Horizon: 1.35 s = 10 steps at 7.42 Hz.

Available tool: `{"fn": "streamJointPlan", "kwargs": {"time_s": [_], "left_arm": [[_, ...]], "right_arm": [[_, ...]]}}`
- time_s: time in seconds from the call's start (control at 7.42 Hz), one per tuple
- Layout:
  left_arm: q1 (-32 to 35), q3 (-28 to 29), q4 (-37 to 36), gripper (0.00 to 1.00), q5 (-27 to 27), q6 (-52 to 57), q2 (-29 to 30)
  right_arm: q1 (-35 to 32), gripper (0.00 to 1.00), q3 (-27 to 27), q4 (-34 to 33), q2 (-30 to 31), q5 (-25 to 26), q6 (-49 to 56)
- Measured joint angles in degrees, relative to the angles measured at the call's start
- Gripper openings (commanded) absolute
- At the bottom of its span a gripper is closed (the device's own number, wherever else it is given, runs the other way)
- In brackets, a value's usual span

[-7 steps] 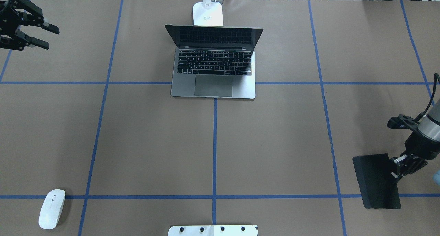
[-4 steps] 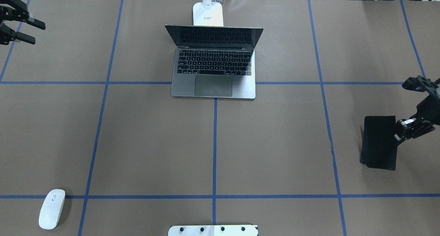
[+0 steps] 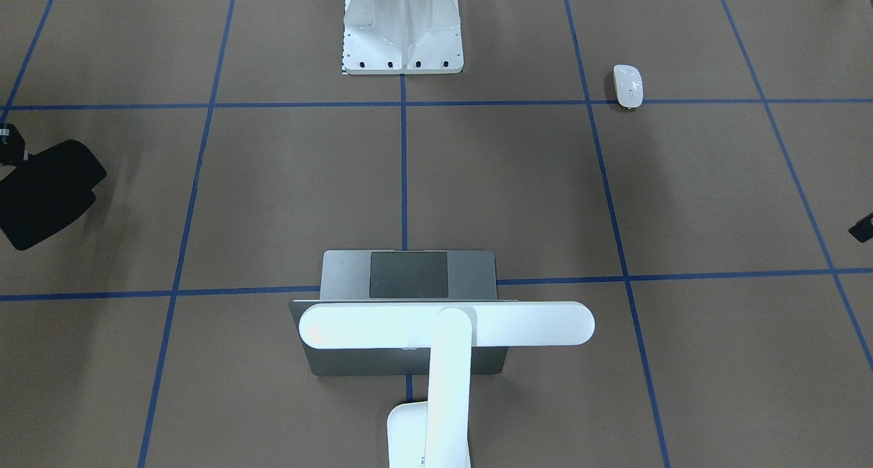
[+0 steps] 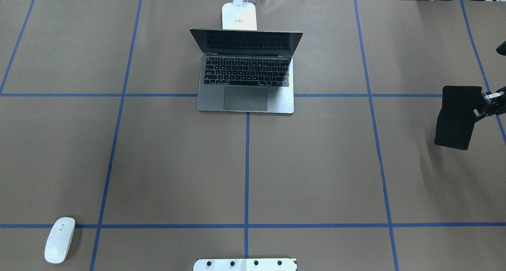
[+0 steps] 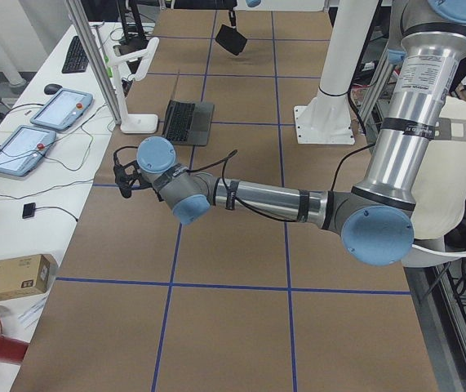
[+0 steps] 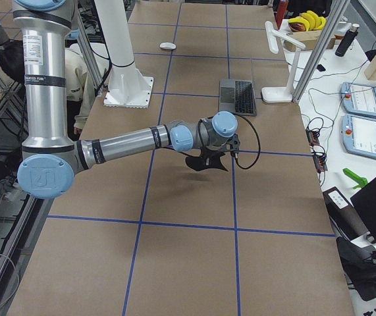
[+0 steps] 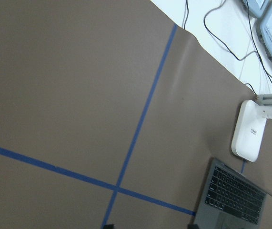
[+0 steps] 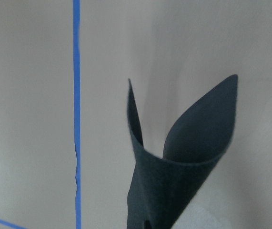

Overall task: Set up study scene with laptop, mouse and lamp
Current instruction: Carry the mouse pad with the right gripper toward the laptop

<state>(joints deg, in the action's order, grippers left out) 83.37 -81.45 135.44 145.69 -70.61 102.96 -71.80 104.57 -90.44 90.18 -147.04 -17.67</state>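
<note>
Black mat (image 4: 454,117) hangs curled from the right gripper (image 4: 479,107), clamped between its fingers; the laptop (image 4: 245,85) sits well to its left. Left gripper (image 5: 123,181) fingers stand apart, empty.

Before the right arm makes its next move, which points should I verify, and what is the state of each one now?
1. Laptop open, keyboard toward the robot: ok.
2. Lamp behind the laptop, head above its lid: ok.
3. Right jaws shut on the black mat: ok.
4. Mat flat enough to lay down: not ok, it hangs curled above the table.
5. Mouse beside the laptop: not ok, it lies at the robot's near left corner.
6. Left jaws open: cannot tell, they are barely in view.
</note>
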Motion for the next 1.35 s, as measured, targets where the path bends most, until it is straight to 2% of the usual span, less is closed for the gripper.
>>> {"fn": "streamJointPlan", "kwargs": {"time_s": [0.27,0.54,0.81,1.35], "left_arm": [[0.25,4.30,0.00,0.60,-5.70,9.86,-1.22],[-0.01,8.27,-1.00,0.59,-9.62,26.35,-3.37],[-0.18,9.24,-4.68,0.59,-10.23,38.60,-5.07],[-0.22,8.92,-5.96,0.59,-9.93,43.19,-7.00]], "right_arm": [[-1.05,0.00,-0.04,-1.20,-1.90,4.68,-0.28],[-1.45,0.00,0.98,-8.03,-8.22,8.36,-3.98],[0.69,0.00,1.61,-14.66,-14.95,11.27,-8.03],[8.85,0.00,3.93,-16.92,-21.54,13.48,-21.50]]}}
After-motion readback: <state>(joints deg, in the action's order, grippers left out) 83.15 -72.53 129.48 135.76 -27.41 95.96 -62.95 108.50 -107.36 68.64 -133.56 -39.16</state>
